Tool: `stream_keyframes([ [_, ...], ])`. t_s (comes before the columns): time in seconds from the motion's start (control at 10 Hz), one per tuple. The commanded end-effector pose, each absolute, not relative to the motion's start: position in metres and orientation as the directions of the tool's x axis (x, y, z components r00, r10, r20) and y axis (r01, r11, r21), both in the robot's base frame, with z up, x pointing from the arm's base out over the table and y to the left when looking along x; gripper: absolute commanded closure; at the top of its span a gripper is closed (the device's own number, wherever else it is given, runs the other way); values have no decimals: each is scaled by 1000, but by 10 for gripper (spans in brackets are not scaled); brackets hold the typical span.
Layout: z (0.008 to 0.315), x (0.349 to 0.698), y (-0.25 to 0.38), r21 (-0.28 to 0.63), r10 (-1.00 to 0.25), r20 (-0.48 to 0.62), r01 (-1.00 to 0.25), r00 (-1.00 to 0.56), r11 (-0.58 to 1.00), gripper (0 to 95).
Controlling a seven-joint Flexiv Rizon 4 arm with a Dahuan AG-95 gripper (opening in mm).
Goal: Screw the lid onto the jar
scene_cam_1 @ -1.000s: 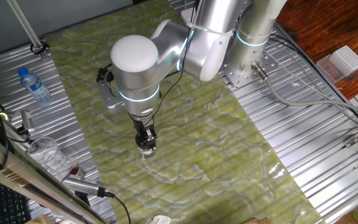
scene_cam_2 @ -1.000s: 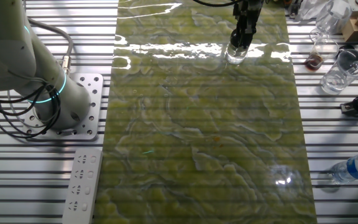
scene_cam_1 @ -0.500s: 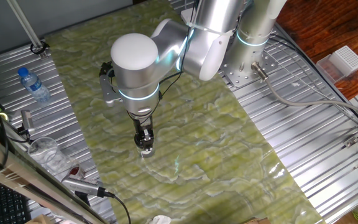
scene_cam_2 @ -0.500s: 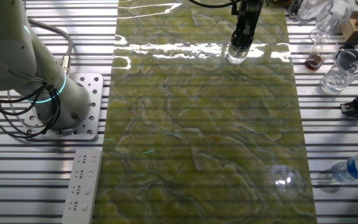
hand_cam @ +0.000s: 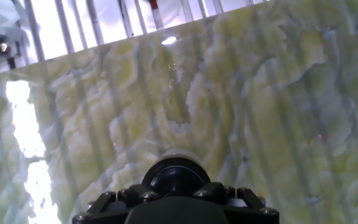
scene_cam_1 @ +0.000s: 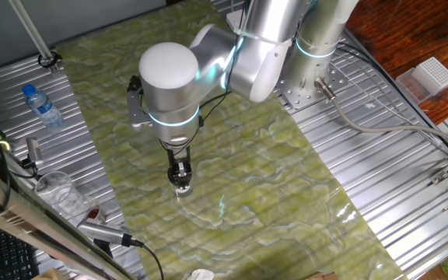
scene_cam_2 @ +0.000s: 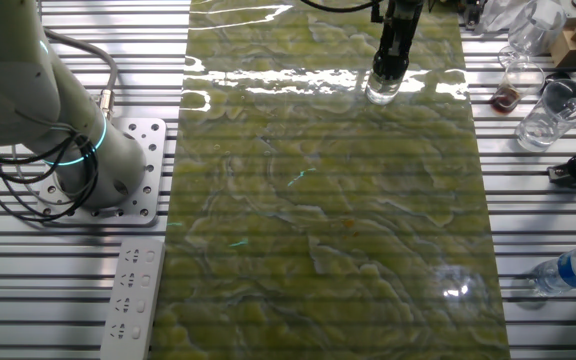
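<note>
The small clear glass jar point(scene_cam_1: 182, 188) stands on the green marbled mat; it also shows in the other fixed view point(scene_cam_2: 381, 92). The black glossy lid point(hand_cam: 176, 174) sits on top of it, seen from above in the hand view. My gripper point(scene_cam_1: 180, 177) points straight down and is shut on the lid, its dark fingers point(hand_cam: 211, 191) on either side of the cap. In the other fixed view my gripper point(scene_cam_2: 386, 72) stands over the jar near the mat's far edge. The jar's body is mostly hidden under the gripper in the hand view.
A clear plastic bottle with blue cap point(scene_cam_1: 42, 106) stands at the left on the metal slats and shows again in the other fixed view point(scene_cam_2: 573, 270). A thin clear cup point(scene_cam_2: 549, 112) and other clutter stand at that view's right. A power strip point(scene_cam_2: 132, 298) lies near the arm base.
The wrist has turned about its vertical axis while staying over the jar; the side bracket on the hand has swung round. The jar has stayed in place.
</note>
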State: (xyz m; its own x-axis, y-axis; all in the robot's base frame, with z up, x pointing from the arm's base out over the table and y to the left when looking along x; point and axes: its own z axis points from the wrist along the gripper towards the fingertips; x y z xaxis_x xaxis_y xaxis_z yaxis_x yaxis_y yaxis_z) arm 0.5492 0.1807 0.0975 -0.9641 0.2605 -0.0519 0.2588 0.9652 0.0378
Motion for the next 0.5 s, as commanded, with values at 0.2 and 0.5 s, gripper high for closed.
stream_keyframes([
  [0.2, 92, 549, 181, 32, 246, -65, 245, -967, 969, 950],
  [0.5, 92, 550, 181, 41, 254, -68, 251, -965, 967, 950],
])
